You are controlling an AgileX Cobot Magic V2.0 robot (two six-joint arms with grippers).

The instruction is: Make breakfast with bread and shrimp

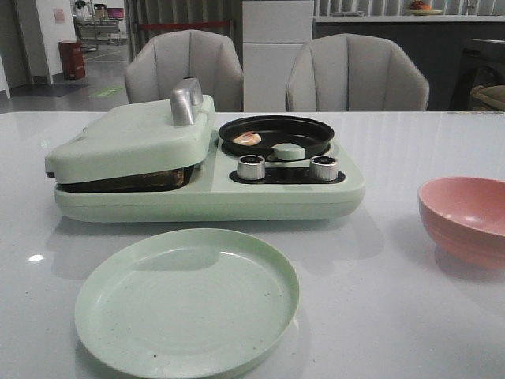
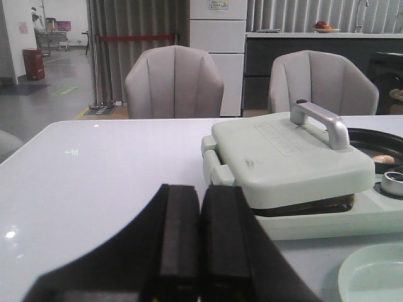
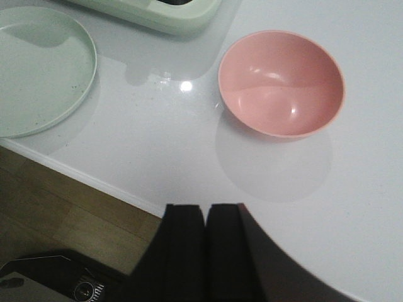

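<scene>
A pale green breakfast maker (image 1: 205, 189) stands mid-table. Its press lid (image 1: 130, 142) is down, slightly ajar over a dark brown crust edge of bread (image 1: 150, 180), also seen in the left wrist view (image 2: 315, 204). The shrimp (image 1: 247, 139) lies in the black round pan (image 1: 276, 134); it also shows in the left wrist view (image 2: 383, 159). My left gripper (image 2: 200, 195) is shut and empty, left of the maker. My right gripper (image 3: 206, 211) is shut and empty over the table's front edge. Neither gripper shows in the front view.
An empty pale green plate (image 1: 187, 300) lies in front of the maker. An empty pink bowl (image 1: 465, 217) sits at the right, also in the right wrist view (image 3: 281, 82). Two silver knobs (image 1: 252, 167) and a green knob (image 1: 289, 151) sit on the maker. Two chairs stand behind.
</scene>
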